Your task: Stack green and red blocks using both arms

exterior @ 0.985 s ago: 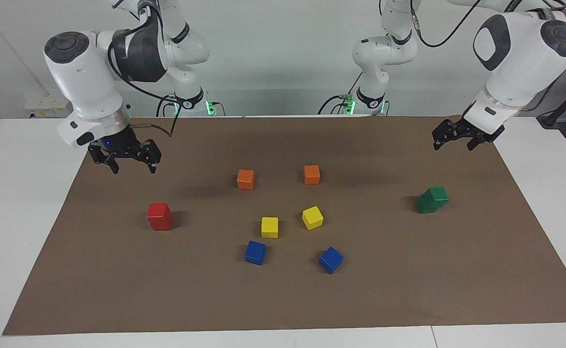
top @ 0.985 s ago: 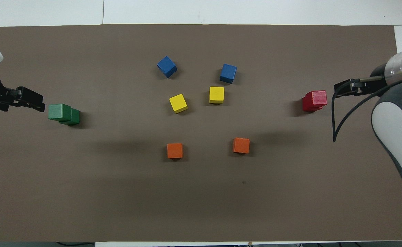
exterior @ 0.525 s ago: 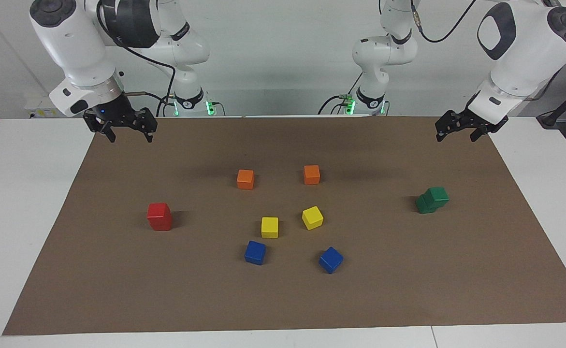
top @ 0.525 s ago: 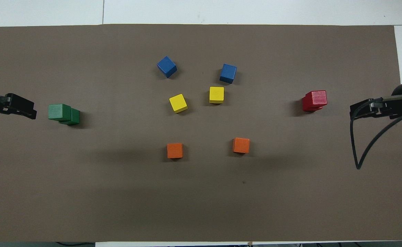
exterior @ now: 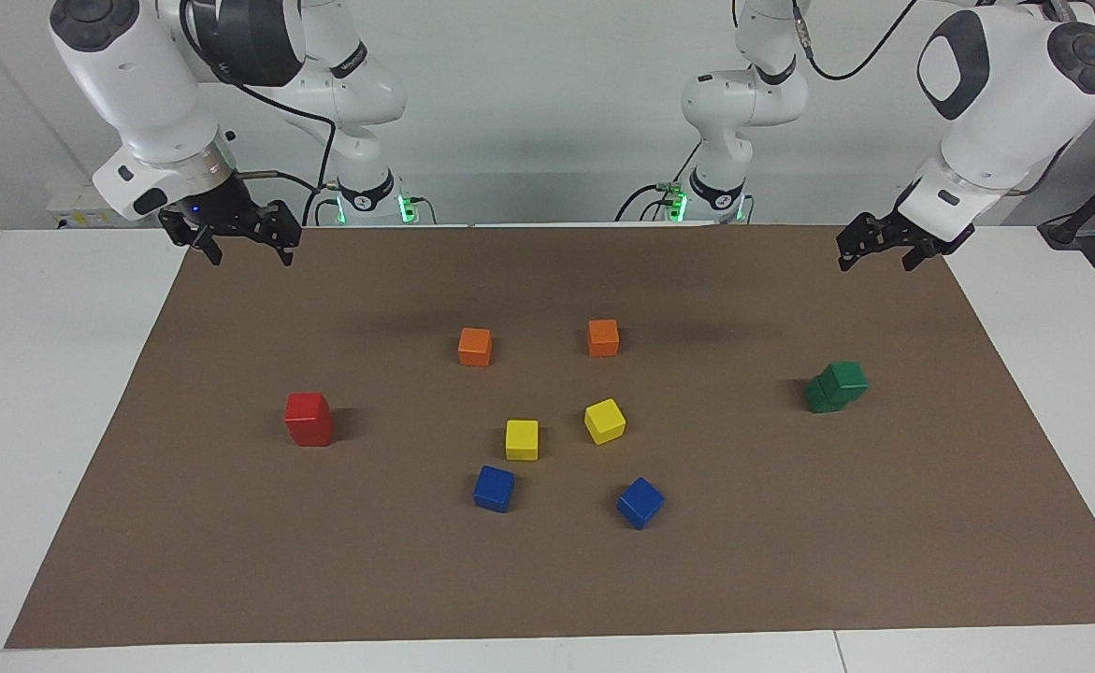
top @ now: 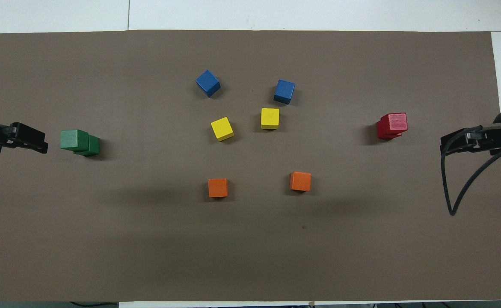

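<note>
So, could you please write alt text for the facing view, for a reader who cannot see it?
Two red blocks stand stacked toward the right arm's end of a brown mat, two green blocks stacked toward the left arm's end. Orange, yellow and blue cubes lie between; both grippers, right and left, hang open and empty over the mat's corners.

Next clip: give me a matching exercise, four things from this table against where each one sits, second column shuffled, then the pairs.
Things:
1. red stack
2. green stack
3. orange cubes
4. blue cubes

Places:
A. toward the left arm's end of the table
B. farthest from the robots
C. toward the right arm's end of the table
D. nearest to the robots among the middle cubes

Pairs: 1-C, 2-A, 3-D, 4-B
</note>
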You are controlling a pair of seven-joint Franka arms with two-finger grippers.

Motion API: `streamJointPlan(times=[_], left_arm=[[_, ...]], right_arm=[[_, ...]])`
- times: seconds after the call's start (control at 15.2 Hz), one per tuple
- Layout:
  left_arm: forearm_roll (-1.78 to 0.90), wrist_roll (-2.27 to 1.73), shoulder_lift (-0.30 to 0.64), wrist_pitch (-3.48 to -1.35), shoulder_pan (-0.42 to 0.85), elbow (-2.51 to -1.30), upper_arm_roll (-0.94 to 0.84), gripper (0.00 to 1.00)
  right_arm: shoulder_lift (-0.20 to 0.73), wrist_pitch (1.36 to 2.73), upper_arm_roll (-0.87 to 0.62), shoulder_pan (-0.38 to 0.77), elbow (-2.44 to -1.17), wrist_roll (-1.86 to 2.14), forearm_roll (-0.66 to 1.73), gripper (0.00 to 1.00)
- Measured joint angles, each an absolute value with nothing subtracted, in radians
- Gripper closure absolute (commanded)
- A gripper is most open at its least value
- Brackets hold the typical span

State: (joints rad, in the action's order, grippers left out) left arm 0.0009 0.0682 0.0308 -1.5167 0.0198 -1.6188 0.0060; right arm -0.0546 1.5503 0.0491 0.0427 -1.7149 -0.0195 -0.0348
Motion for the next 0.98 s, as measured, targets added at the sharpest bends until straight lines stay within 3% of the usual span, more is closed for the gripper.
streamJointPlan(times=[0.98], left_arm=[[0.001,0.068,0.022,-1.512,0.019,-1.590,-0.002,0.00]], right_arm=[[-0.040,1.609,0.049,0.032,-1.652,-0.019,-0.035,0.00]])
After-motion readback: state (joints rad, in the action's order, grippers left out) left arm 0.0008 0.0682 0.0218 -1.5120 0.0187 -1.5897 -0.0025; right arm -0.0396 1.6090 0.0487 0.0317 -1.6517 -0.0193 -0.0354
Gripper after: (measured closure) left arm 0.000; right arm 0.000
